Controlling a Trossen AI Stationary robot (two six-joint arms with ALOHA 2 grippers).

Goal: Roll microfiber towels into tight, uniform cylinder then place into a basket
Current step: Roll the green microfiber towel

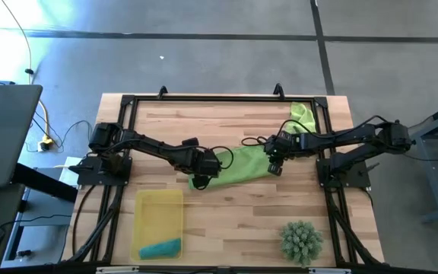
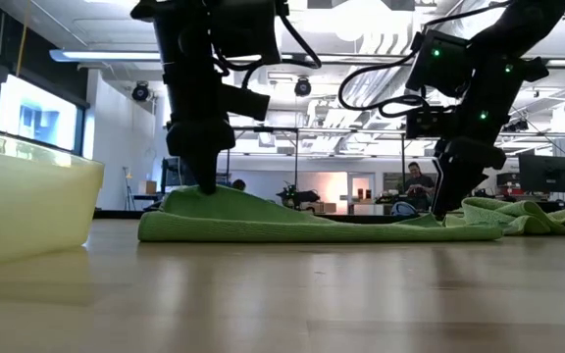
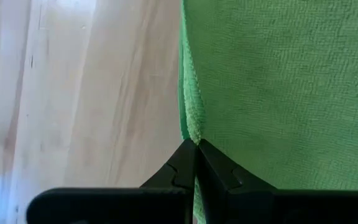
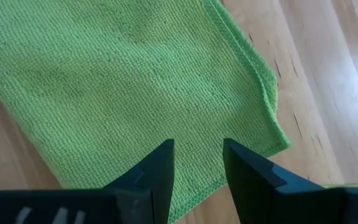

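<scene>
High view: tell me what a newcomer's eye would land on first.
The lime green towel spread flat mid-table grabs attention, with both dark arms meeting over it: the left claw is shut on its near-left edge, while the right claw hovers open over its right end. Next come the yellow basket at the front left holding a rolled teal towel, and the spiky green plant at the front right.

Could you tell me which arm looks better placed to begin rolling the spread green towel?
Probably the left. The left gripper is shut on the edge of the spread green towel, at the end nearer the basket. The right gripper is open, hovering over the opposite end.
</scene>
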